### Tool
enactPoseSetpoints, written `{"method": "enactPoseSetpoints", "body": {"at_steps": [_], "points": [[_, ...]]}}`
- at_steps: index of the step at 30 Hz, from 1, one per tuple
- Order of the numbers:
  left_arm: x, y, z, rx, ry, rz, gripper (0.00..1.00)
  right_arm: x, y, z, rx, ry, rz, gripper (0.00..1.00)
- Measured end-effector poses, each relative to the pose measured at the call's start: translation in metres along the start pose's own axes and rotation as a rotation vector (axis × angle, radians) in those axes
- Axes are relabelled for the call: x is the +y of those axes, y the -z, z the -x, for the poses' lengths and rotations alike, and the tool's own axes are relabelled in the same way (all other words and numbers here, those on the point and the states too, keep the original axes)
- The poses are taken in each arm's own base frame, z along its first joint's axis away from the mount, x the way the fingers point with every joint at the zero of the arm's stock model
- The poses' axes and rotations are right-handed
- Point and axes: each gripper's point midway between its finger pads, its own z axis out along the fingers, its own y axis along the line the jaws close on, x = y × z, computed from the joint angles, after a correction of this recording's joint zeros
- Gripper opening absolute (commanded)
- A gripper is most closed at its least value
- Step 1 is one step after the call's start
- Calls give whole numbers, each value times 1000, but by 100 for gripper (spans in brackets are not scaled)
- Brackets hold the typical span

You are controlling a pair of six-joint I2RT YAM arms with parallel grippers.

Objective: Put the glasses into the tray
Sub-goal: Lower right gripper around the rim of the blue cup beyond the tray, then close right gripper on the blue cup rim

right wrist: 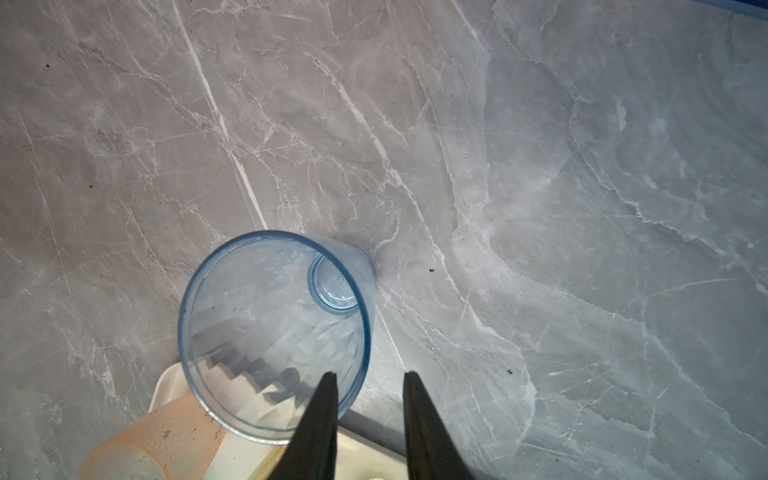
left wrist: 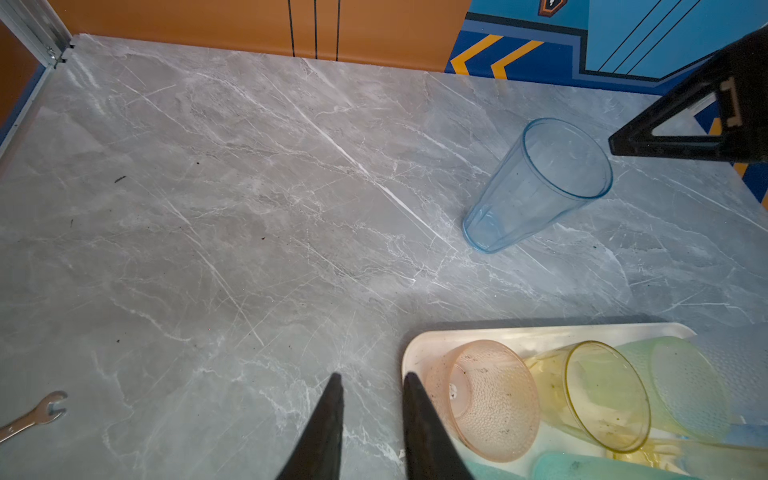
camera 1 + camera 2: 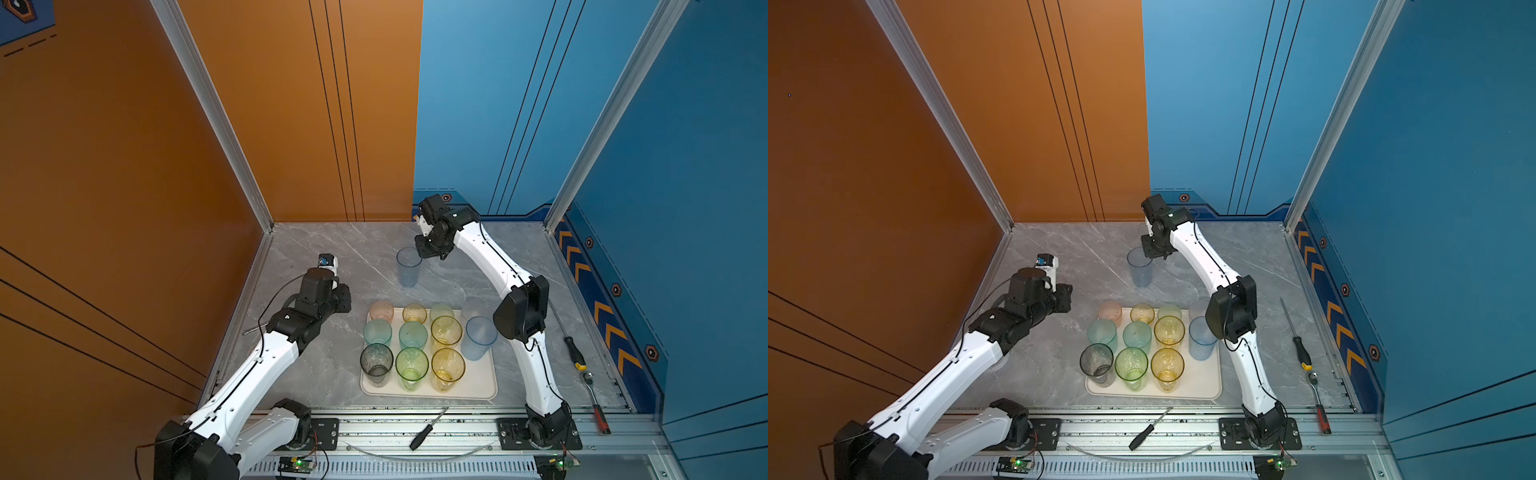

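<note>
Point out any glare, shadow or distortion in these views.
Right wrist view: a pale haze washes over the table; the blue glass breaks what lies behind it into steps. Left wrist view: the tray casts a dark shadow strip on the table. Both top views: even light.

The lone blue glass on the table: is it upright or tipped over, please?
Upright. The blue glass stands on its base, open rim up, on the table beyond the tray.

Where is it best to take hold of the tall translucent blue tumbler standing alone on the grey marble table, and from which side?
Probably its rim wall, from above: the tall translucent blue tumbler stands upright, mouth open, tapering downward. The right gripper has one finger over the mouth, one outside the rim.
</note>
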Motion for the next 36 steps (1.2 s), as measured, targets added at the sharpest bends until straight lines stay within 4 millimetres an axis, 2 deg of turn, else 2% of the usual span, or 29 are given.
{"method": "enactPoseSetpoints", "body": {"at_steps": [10,21,29,36], "points": [[2,-1,-4,8,8,-5,27,1,-13,3,6,-3,-1,25],[6,-3,-7,10,18,-5,27,3,-10,8,-13,-8,5,22],[6,-3,-6,9,22,-8,27,2,-25,3,14,-9,-1,20],[8,-3,-6,9,26,-8,27,3,-26,5,10,-9,-1,19]]}}
